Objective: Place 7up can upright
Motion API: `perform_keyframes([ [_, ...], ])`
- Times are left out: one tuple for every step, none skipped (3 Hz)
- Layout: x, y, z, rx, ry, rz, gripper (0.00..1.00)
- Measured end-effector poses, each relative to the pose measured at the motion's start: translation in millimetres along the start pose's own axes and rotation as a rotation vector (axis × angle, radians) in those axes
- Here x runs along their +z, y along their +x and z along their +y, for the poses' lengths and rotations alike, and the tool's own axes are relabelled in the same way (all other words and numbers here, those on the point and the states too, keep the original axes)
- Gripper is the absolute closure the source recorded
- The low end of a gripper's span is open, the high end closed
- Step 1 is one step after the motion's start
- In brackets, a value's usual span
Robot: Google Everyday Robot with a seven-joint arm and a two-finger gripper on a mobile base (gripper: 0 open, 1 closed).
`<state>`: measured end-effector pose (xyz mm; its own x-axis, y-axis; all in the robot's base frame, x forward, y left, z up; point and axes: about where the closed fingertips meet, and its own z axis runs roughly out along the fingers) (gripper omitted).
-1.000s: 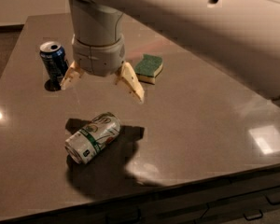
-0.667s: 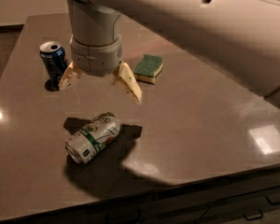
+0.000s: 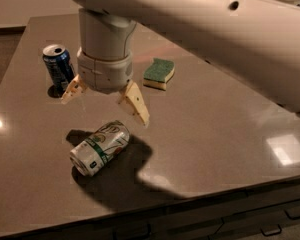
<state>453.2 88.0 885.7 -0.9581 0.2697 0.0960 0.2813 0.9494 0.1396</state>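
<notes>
The 7up can [image 3: 100, 147], silver-white with a green band, lies on its side on the brown table [image 3: 215, 134], its top end pointing toward the front left. My gripper [image 3: 104, 104] hangs just above and behind the can, apart from it. Its two tan fingers [image 3: 136, 103] are spread wide and hold nothing. The white arm reaches in from the upper right.
A dark blue can [image 3: 58, 67] stands upright at the back left, close to the left finger. A green and yellow sponge [image 3: 158, 73] lies behind the gripper to the right. The table's front edge runs just below the 7up can.
My gripper has moved down and a little forward, closer to the lying can. The can has not moved.
</notes>
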Motion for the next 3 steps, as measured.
perform_keyframes([
  [4, 16, -2, 0.064, -0.005, 0.016, 0.0],
  [16, 26, -2, 0.087, 0.031, 0.028, 0.0],
  [29, 28, 0, 0.079, 0.065, 0.021, 0.0],
])
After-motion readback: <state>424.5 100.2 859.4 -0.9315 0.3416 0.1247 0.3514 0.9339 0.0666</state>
